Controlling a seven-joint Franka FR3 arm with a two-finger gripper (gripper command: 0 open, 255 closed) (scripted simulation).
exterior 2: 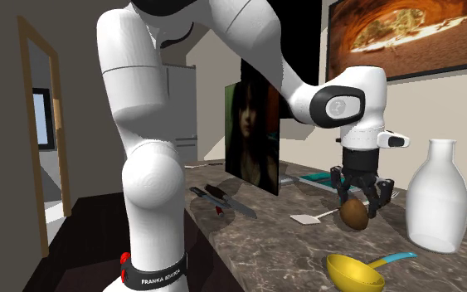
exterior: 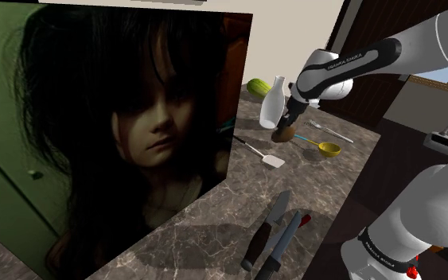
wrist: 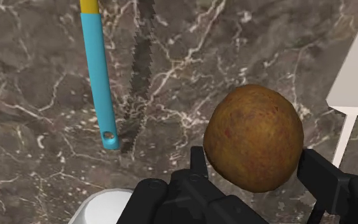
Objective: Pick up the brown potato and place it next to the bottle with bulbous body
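Gripper (wrist: 257, 167): the two black fingers stand at a middling width and clasp the brown potato (wrist: 254, 133), one on either flank. The hold sits at the fingertips, not deep in the jaws.

Brown potato: it hangs low over the dark marble counter (exterior: 214, 239), and whether it touches the stone cannot be confirmed. It is rounded and egg-shaped, with a mottled, matt russet skin that should grip fairly well but will roll if dropped.

Bottle (exterior 2: 435, 199): near the potato on the second exterior view's right. It is plain white and smooth, with a swollen body under a narrow neck, and it stands upright.

Judgement on the step in hand, which is carrying to the placement spot:
- Keep the clasp firm and travel low.
- Aim for bare marble just beside the bottle's base.
- Keep clear of the bulging side so the bottle is not knocked.
- Release only once the potato rests on the stone.

Hazards nearby: a yellow ladle (exterior 2: 354, 270) with a slim blue handle, and a flat white spatula (exterior 2: 306, 219).

Farther off: dark-handled knives (exterior: 274, 231), and a tall portrait panel (exterior: 134, 135) standing on the counter.
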